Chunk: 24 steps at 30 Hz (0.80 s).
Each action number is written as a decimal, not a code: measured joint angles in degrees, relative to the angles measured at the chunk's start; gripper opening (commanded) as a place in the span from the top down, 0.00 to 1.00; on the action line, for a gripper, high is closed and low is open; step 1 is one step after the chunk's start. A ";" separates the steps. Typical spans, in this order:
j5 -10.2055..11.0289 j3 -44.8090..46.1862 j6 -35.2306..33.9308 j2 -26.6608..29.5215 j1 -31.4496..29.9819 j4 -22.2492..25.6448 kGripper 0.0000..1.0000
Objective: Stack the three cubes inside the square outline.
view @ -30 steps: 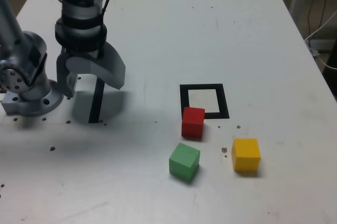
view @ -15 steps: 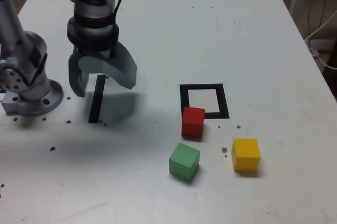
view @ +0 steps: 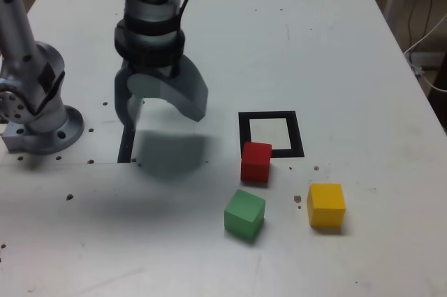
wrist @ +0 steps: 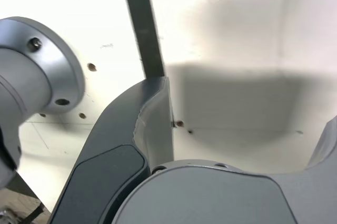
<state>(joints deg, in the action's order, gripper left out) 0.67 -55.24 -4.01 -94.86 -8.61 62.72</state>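
In the exterior view the red cube [view: 256, 162] rests on the white table, touching the front edge of the square outline [view: 271, 133]. Nearer the camera sit the green cube [view: 244, 214] and, to its right, the yellow cube [view: 326, 205], both outside the outline. My gripper [view: 162, 112] hangs open and empty above the table, to the left of the outline and well clear of all three cubes. The wrist view holds my own fingers [wrist: 152, 124], the arm's grey base and the table with its black strip; no cube appears there.
The arm's grey base [view: 35, 112] stands at the exterior view's left. A straight black strip [view: 126, 145] lies on the table just below the gripper, also seen as the black strip [wrist: 142, 23] in the wrist view. Cables [view: 429, 38] hang past the table's right edge.
The gripper has travelled toward the exterior view's right, from beside the base to over the black strip, staying open. The cubes have not moved.
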 measured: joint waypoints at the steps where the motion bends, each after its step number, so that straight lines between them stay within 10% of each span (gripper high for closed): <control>1: 0.00 -0.78 0.00 -0.29 -0.45 0.53 0.01; 24: -0.83 -19.50 -0.49 -13.45 -8.20 7.70 0.01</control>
<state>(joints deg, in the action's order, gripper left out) -0.16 -74.74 -4.49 -108.32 -16.81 70.42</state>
